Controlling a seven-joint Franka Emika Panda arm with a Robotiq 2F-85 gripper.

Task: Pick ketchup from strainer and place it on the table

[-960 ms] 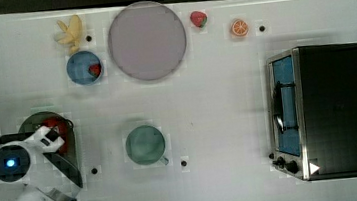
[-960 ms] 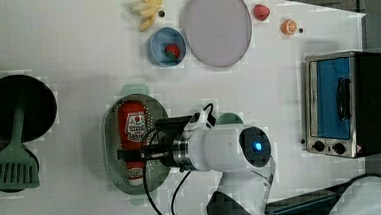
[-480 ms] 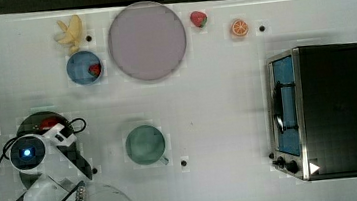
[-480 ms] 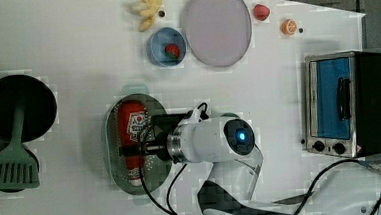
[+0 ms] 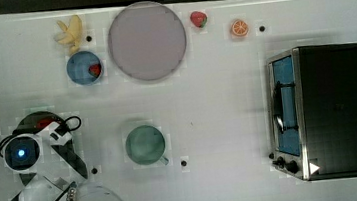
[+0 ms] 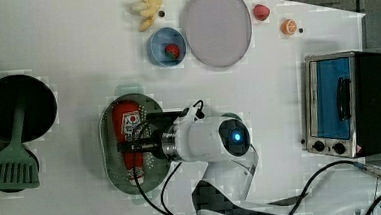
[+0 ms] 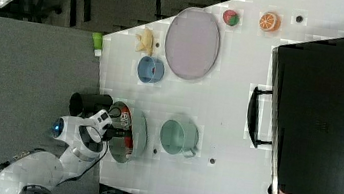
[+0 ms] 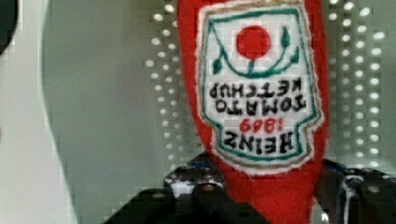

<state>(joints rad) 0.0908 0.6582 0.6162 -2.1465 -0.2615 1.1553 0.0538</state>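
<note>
ketchup: red bottle with white label, lying lengthwise inside the strainer, white cap toward the left view's bottom; label close up in wrist view
strainer: pale green perforated oval on the table, near the left view's left-centre; holes seen on both sides of the bottle in wrist view
gripper: down in the strainer at the bottle's lower half; dark fingers sit on either side of the red body, spread and straddling it; contact not clear, bottle still lies in the basket
arm: white body with blue light, reaching from the left view's bottom toward the strainer
table: white top with small black dots
cup: green, round, with handle, apart from the strainer, toward the top view's centre
plate: large pale round, near the top view's top
blue bowl: just beside the plate, small red item inside
bananas: above the bowl in the top view
strawberry: beside the plate
orange slice: near the strawberry
toaster oven: at the top view's right
spatula: green, resting on a black round pan at the left view's left
</note>
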